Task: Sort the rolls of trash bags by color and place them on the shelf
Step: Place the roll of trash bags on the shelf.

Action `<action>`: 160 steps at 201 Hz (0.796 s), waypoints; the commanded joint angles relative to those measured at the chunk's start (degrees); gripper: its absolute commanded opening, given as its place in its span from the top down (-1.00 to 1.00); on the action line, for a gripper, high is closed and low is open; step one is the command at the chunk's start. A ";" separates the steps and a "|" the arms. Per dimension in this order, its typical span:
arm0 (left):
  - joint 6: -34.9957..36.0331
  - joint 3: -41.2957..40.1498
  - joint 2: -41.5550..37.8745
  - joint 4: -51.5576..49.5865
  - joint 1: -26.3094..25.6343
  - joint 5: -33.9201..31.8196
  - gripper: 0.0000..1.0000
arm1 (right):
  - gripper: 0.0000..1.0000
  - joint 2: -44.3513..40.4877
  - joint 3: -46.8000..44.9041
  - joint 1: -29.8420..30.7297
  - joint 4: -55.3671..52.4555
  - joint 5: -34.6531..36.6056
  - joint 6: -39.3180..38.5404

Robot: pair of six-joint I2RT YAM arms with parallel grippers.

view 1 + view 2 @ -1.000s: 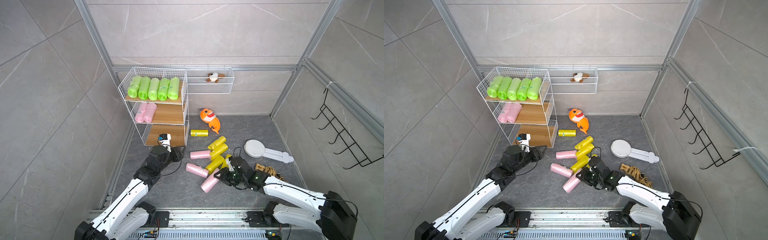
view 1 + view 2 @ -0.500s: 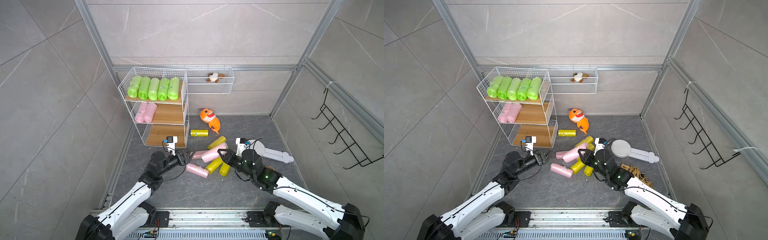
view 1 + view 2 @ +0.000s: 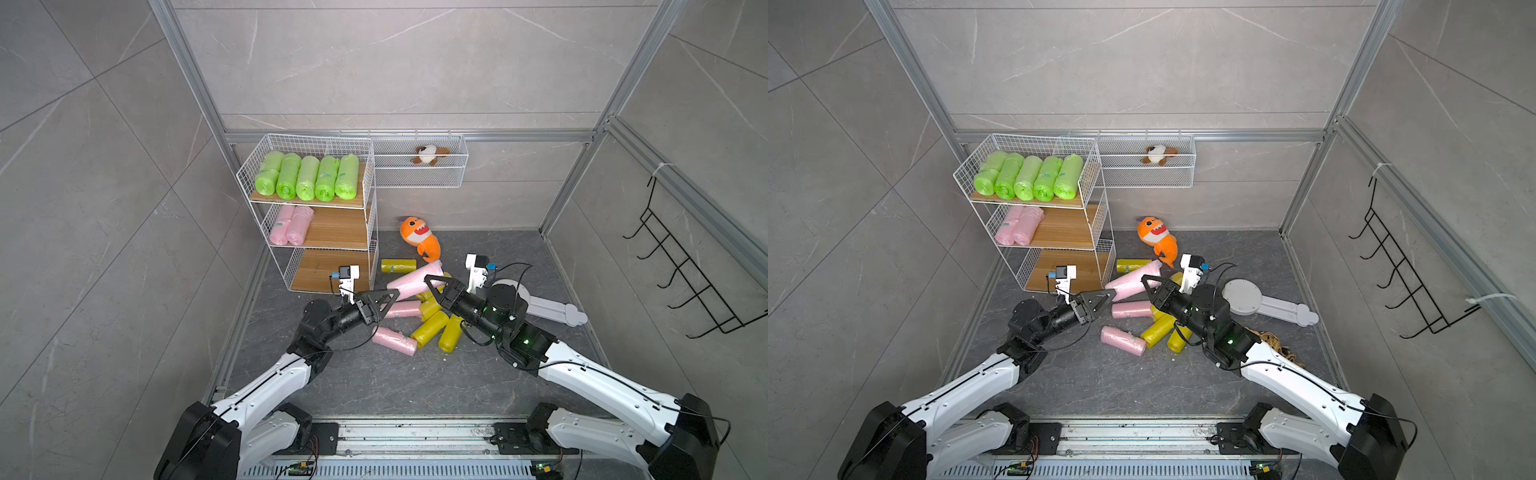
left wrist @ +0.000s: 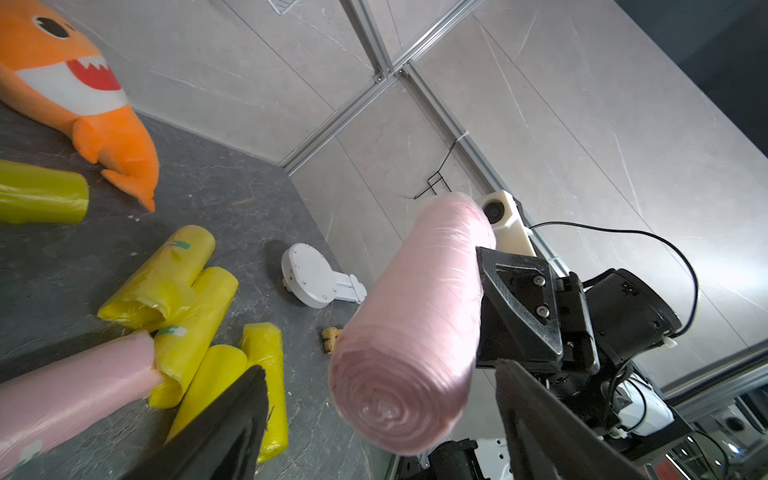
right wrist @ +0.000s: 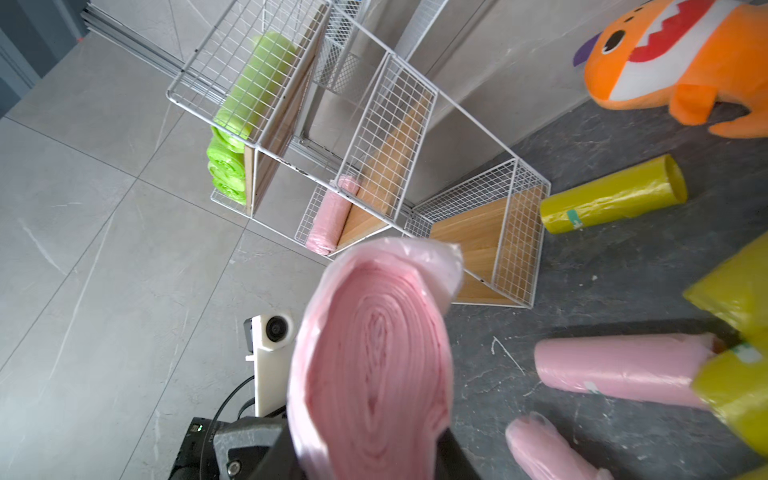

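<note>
**Right gripper** (image 3: pixel 432 283) (image 3: pixel 1149 283): clamped across one pink roll (image 3: pixel 409 277) (image 3: pixel 1128 283) (image 4: pixel 415 324) (image 5: pixel 374 365), gripping near its right end. The roll is carried off the floor, tilted, above the loose rolls at mid-floor. Its free end points left toward the other gripper.

**Left gripper** (image 3: pixel 390 297) (image 3: pixel 1108 297): jaws spread wide, holding nothing. In the left wrist view its fingers (image 4: pixel 232 428) stand to either side of the carried roll's spiral end. Whether they touch it cannot be told.

**Floor, beneath and beside the carried roll:**
- Pink roll (image 3: pixel 401 309), lying left to right, its right end against the yellow cluster.
- Pink roll (image 3: pixel 392 340), nearer, lying apart from it.
- Four yellow rolls (image 3: pixel 432 328) in a loose heap, touching one another.
- One yellow roll (image 3: pixel 398 266), farther back, just right of the shelf's bottom tier.

**Shelf** (image 3: pixel 338 227) (image 5: pixel 415 137), far left, against the wall:
- Top tier: five green rolls (image 3: pixel 307 176) side by side.
- Middle tier: two pink rolls (image 3: pixel 291 224) at its left end.

**Other items:**
- Orange plush shark (image 3: pixel 419 239), on the floor right of the shelf.
- White disc with flat handle (image 3: pixel 552 309), on the floor to the right.
- Wire basket (image 3: pixel 415 178) on the far wall, with a small plush toy (image 3: pixel 430 154) inside.
- Black hook rack (image 3: pixel 685 282) on the right wall.
</note>
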 commanded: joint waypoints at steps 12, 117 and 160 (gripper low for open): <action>-3.35 3.29 1.20 10.41 -0.32 3.67 -0.77 | 0.34 1.03 2.43 -0.30 8.79 -4.77 0.61; -4.50 5.03 2.73 13.18 0.25 4.92 0.01 | 0.34 1.31 1.93 -2.22 11.71 -9.68 3.24; -2.01 5.86 1.35 8.94 0.37 4.77 0.42 | 0.14 1.73 1.71 -3.36 10.94 -10.05 3.61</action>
